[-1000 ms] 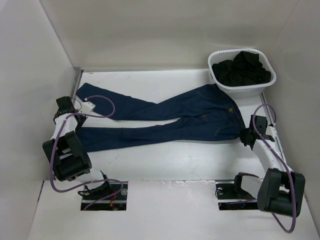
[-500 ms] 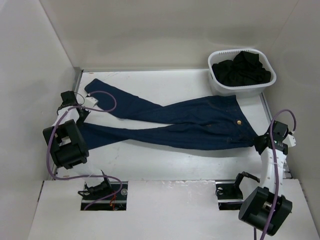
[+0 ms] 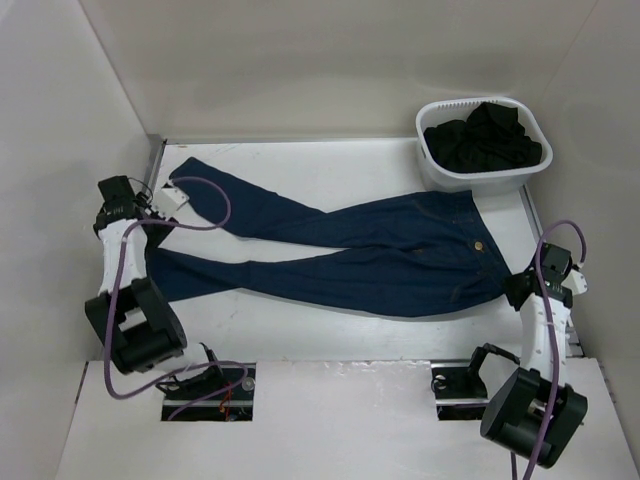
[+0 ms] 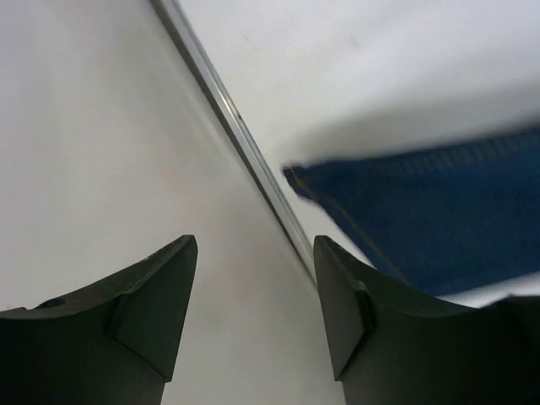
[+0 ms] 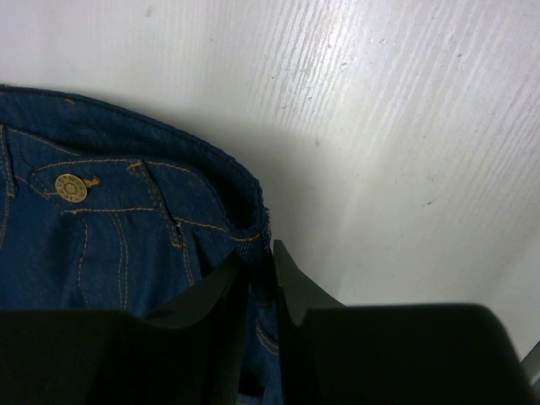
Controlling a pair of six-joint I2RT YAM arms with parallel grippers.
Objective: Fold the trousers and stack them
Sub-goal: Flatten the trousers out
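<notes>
The dark blue trousers (image 3: 380, 255) lie flat across the table, waist to the right and both legs running left. Their metal button (image 5: 70, 187) shows near the waistband. My right gripper (image 3: 512, 287) sits at the near right corner of the waist. In the right wrist view this gripper (image 5: 260, 249) has narrow jaws with the waistband edge (image 5: 245, 221) pinched between them. My left gripper (image 3: 148, 218) hovers at the table's left edge beside the leg ends. In the left wrist view that gripper (image 4: 253, 245) stands open and empty, with a leg hem (image 4: 439, 219) to its right.
A white basket (image 3: 480, 178) full of dark clothes (image 3: 485, 135) stands at the back right, just beyond the waist. A metal strip (image 4: 253, 160) marks the table's left edge against the side wall. White walls close in on three sides.
The left gripper opened, let go of the leg end and rose. The trousers shifted nearer and rightward with the right gripper, whose jaws eased slightly.
</notes>
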